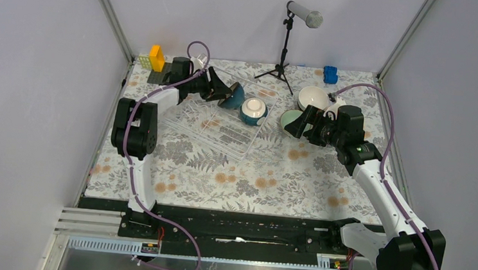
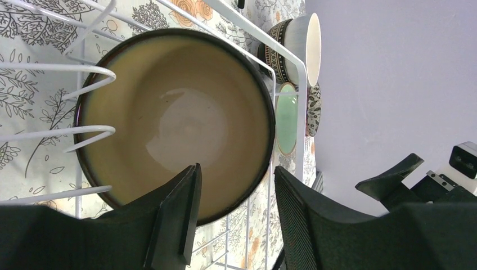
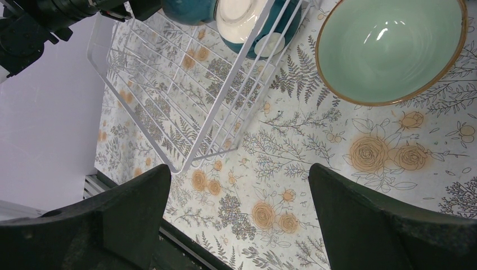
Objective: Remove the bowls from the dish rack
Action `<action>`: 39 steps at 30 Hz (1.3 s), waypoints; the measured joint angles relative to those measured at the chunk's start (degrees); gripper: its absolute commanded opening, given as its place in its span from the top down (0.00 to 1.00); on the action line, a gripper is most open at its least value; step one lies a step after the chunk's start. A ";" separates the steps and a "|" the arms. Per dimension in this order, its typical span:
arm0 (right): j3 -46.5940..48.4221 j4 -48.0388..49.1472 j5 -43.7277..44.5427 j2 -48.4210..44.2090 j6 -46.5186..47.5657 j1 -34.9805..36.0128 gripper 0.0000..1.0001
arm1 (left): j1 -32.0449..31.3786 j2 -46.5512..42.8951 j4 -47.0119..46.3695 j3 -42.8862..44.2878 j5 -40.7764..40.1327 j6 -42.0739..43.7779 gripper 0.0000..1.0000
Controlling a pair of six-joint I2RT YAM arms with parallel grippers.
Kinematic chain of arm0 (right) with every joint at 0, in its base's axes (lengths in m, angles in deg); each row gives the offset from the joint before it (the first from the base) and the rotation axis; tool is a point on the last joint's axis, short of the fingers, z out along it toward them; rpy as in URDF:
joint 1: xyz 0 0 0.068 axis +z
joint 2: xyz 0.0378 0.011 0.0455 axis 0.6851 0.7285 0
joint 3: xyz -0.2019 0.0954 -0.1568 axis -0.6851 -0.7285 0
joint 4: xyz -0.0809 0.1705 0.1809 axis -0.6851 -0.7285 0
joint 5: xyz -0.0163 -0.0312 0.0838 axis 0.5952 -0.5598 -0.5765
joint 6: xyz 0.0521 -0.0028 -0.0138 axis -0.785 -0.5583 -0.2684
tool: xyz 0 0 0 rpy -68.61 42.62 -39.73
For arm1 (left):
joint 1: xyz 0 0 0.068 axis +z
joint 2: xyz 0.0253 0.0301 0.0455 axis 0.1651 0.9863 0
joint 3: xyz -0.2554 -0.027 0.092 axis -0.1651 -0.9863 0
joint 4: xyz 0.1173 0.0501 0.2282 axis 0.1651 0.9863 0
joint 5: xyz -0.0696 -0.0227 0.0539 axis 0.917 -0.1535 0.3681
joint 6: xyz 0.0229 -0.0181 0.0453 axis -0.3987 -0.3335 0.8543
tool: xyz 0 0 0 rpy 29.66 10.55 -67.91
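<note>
Teal-dark outside and tan inside, a bowl (image 2: 174, 112) stands on edge in the dish rack (image 1: 189, 121), with the left pincer (image 2: 236, 171) half-narrowed astride its rim; whether it grips, I cannot tell. Over the desk (image 3: 365, 152) the right pincer (image 3: 239, 171) gapes wide, near a pale green bowl (image 3: 388, 50).

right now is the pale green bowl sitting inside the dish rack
No, the pale green bowl is out on the floral tablecloth, beyond the white wire edge of the dish rack.
</note>
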 measured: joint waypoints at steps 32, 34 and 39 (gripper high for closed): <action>0.00 -0.50 0.09 -0.15 0.00 0.00 0.00 | -9.73 -7.56 14.67 4.50 -18.01 15.32 1.00; 0.00 -0.70 0.26 -0.35 0.00 0.00 0.00 | -9.88 -11.13 15.52 3.67 -19.30 15.74 1.00; 0.00 -0.76 0.98 -0.92 0.00 0.00 0.00 | -12.50 -21.73 16.48 0.15 -24.22 16.52 1.00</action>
